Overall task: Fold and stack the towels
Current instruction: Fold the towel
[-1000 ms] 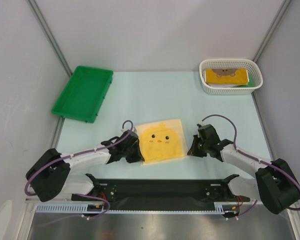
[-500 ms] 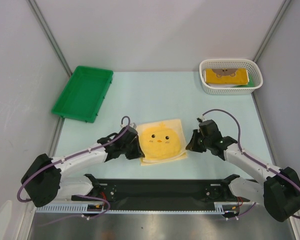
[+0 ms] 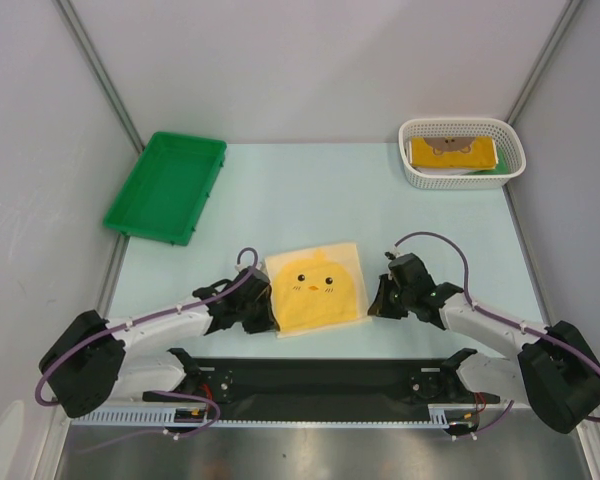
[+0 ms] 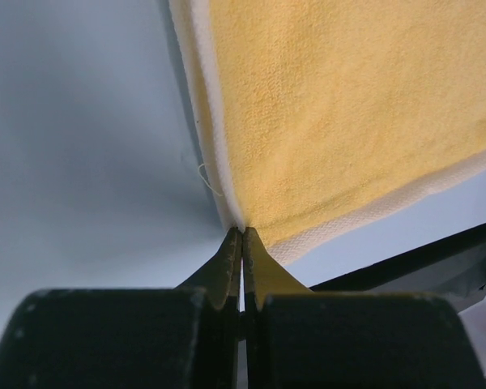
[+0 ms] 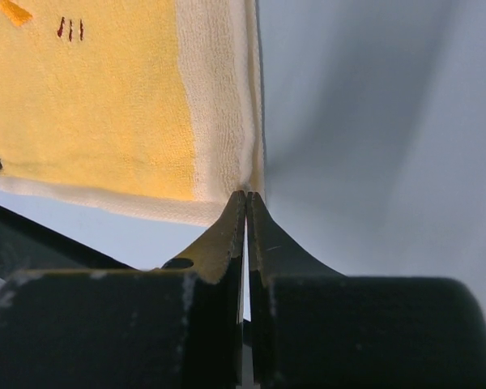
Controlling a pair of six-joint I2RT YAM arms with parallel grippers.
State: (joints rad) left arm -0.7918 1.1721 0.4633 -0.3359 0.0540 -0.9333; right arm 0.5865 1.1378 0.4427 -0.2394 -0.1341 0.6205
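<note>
Two claws clamped on the yellow towel (image 3: 315,290): left claw (image 3: 268,320) at its near-left corner, right claw (image 3: 373,306) at near-right. Towel spans between them, print up

Green tray (image 3: 165,186): well ahead of the left gripper (image 3: 271,318), off to its left.
White mesh basket (image 3: 430,178): well ahead of the right gripper (image 3: 373,306), off to its right.
Table (image 3: 300,190): pale green, beneath both grippers.

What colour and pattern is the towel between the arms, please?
The towel is yellow, white-edged, with a chick face; clearest from top external.
</note>
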